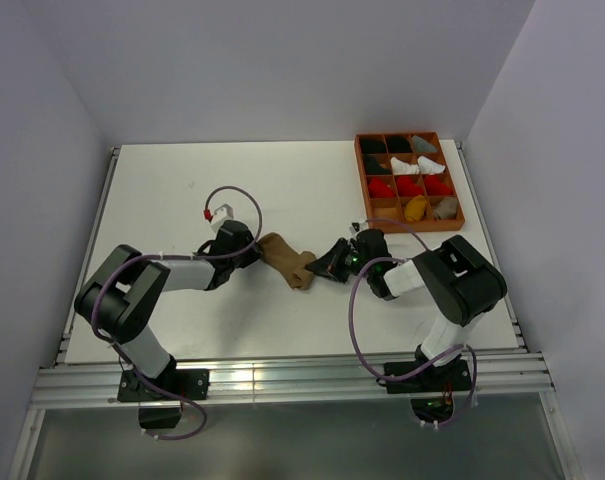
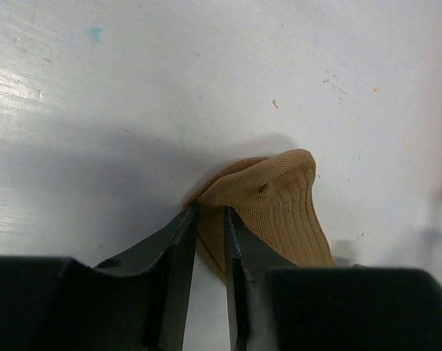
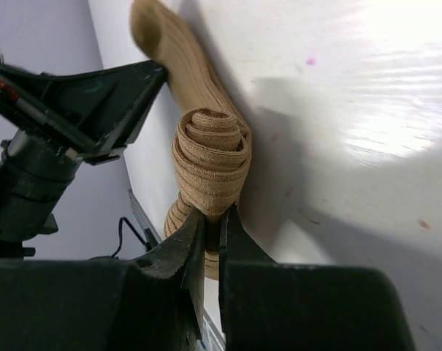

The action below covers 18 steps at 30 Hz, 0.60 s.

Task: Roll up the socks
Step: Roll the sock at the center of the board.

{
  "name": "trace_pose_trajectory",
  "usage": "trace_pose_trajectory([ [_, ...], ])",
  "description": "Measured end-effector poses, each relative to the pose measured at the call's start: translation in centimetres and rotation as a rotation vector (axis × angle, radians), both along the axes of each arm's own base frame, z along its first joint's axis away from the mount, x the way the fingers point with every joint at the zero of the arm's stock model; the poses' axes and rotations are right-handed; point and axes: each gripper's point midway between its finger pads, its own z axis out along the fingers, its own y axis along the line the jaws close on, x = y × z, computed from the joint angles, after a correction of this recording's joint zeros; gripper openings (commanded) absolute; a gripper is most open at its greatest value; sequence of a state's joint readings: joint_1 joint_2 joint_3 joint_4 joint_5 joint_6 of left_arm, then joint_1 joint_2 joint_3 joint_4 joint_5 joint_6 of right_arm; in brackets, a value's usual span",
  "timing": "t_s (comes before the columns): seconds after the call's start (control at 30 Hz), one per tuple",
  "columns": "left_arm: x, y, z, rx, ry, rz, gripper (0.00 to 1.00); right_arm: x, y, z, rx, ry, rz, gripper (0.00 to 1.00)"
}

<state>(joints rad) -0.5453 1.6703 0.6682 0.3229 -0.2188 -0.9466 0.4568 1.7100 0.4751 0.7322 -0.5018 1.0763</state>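
Tan sock (image 1: 287,260), top view: I see it on the white counter (image 1: 182,180), about midway between the two arms. Its long axis runs from upper left to lower right. The upper-left end meets the left gripper (image 1: 254,250), and the lower-right end is held by the right gripper (image 1: 329,265). From this height I cannot tell how either gripper's jaws stand, and no cuff shows. An orange tray (image 1: 360,180) of compartments sits at the far right corner, well apart from the sock. It holds rolled bundles (image 1: 410,186) in black, white, grey, red and mustard.

Left wrist view: the ribbed sock (image 2: 279,197) rises in a tented fold and points away from the camera. Its lower part is cut off behind the right finger. The left gripper (image 2: 210,219) has its jaws drawn close and pinches the near edge of the fabric. Lower down, the slit between the jaws shows only pale counter.

Right wrist view: one end of the sock (image 3: 210,150) is wound into a tight spiral that faces the camera. The unrolled length stretches away toward the top of the frame, and there the left gripper (image 3: 133,91) meets it from the left. The right gripper (image 3: 212,219) is nearly pressed together and nips the fabric just below the spiral. The sock's underside and its far tip are out of sight.
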Motion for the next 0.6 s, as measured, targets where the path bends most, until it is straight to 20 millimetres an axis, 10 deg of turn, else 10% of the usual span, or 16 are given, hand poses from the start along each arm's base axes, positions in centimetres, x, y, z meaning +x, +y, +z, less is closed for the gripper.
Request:
trace_pose_trajectory([
  [0.6, -3.7, 0.9, 0.3, -0.037, -0.022, 0.012, 0.41, 1.8, -1.3, -1.0, -0.232, 0.105, -0.027, 0.0],
])
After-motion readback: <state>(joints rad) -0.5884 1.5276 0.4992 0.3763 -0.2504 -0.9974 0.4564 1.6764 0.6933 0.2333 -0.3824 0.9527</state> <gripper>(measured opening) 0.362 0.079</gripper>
